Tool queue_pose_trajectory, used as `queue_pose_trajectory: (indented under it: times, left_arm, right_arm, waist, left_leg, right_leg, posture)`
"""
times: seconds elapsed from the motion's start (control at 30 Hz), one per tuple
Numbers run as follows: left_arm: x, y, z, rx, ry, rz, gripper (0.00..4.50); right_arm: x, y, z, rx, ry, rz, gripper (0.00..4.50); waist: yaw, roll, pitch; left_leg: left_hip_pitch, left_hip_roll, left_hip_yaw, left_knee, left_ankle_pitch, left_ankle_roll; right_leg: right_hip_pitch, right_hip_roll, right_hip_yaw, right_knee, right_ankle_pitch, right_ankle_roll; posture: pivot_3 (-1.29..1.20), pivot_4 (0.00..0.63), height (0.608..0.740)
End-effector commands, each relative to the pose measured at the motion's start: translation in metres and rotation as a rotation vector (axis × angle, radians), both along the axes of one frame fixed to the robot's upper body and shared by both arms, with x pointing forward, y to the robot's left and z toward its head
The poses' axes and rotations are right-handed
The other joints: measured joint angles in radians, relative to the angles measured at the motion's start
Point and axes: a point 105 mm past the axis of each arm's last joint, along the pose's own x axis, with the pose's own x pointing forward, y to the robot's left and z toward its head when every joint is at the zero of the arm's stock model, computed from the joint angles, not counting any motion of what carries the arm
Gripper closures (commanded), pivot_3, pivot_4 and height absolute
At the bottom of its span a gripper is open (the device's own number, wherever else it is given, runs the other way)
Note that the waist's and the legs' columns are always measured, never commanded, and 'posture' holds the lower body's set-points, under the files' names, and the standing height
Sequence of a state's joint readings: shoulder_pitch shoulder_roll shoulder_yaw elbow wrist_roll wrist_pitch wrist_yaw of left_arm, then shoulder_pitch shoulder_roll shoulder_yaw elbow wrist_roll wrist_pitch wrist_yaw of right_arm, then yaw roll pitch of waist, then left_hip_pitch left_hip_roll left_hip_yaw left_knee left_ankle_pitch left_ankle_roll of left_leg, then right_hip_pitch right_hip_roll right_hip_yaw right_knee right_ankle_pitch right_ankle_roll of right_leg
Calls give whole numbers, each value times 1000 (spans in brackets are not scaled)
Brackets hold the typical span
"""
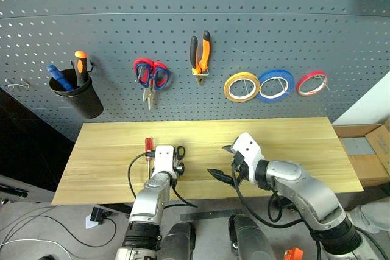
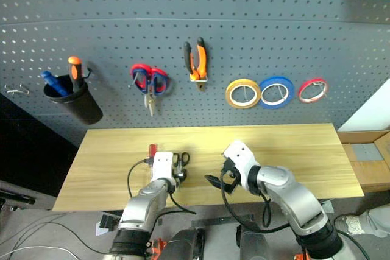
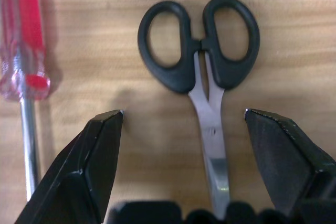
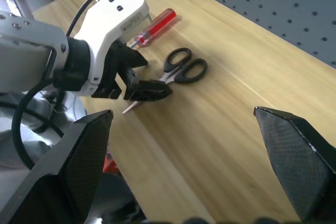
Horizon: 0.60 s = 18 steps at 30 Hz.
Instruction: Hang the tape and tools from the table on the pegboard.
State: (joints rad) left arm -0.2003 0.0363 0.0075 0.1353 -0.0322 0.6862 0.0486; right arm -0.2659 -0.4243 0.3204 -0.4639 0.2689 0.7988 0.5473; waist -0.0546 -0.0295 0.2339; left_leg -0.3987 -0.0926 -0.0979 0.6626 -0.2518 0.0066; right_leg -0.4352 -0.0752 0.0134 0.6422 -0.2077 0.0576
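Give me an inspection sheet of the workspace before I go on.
Surface: table, pale planks.
Job's things: black scissors and red screwdriver lie on it; pliers and yellow tape hang on the pegboard.
Clutter: blue tape, red tape, red-blue scissors, black cup, all on the pegboard.
Grippers: left tool open, astride the scissors' blades; right tool open, empty.
Cables: black cable at the left wrist.
Surroundings: cardboard box.
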Motion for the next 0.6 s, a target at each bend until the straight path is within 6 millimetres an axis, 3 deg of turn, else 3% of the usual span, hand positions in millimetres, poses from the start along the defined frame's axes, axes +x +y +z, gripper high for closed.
queue_pose_trajectory:
  times: [0.03,0.17,0.3,0.4,0.6]
  left_arm:
    - [-4,3,-15,6,68,18,563]
    - [-6,-8,-21,-43,101,3,563]
    - [-13,-6,-29,-56,150,48,563]
    - [-20,-1,-34,-31,184,82,1122]
    - [-23,12,-39,-24,237,135,3011]
  right_arm:
    - [-2,3,24,38,-62,30,36]
    - [-1,5,27,43,-69,29,36]
    - [0,6,28,40,-71,24,36]
    - [1,4,25,23,-73,15,0]
    - [4,6,25,19,-77,10,0]
  waist:
    - [0,0,0]
    - [-1,0,0]
    - [-2,0,0]
    - [-3,0,0]
    - [-5,2,1]
  left_leg:
    - [0,0,0,0,0,0]
    - [1,0,0,0,0,0]
    - [1,0,0,0,0,0]
    - [3,0,0,-1,0,0]
    - [12,1,-2,-2,-1,1]
  right_leg:
    - [0,0,0,0,0,0]
    - [2,0,0,-1,-1,1]
    - [2,-1,0,-1,-1,1]
    - [5,-1,-1,-1,-2,2]
    - [15,-1,-2,-5,-2,4]
  posture:
    - [-180,273,740]
    - [-183,273,740]
    - [-186,272,740]
    - [-182,274,740]
    - [-177,272,740]
